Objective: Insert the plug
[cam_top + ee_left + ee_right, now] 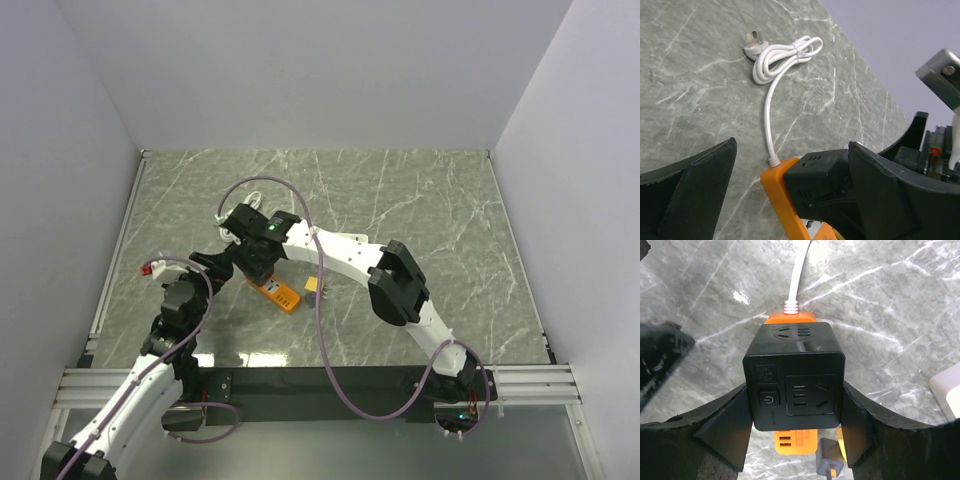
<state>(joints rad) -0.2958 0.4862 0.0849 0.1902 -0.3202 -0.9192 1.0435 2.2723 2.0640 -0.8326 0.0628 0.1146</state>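
The plug (794,382) is a black cube adapter with a power button and sockets on its faces. My right gripper (795,412) is shut on it, one finger pressed against each side. The cube stands on the cord end of an orange power strip (790,319) lying flat on the marble table. Its pins are hidden, so how deep it sits cannot be told. From the left wrist, the same plug (815,175) covers the strip's (777,195) end. My left gripper (790,172) is open wide just beside it, touching nothing. Overhead, both grippers (258,262) (215,268) meet at the strip (283,294).
The strip's white cord (785,55) lies coiled beyond it, ending in a white wall plug (752,42). A small grey and yellow connector (827,460) lies by the strip's USB end. A pale flat object (946,390) shows at the right edge. White walls enclose the table.
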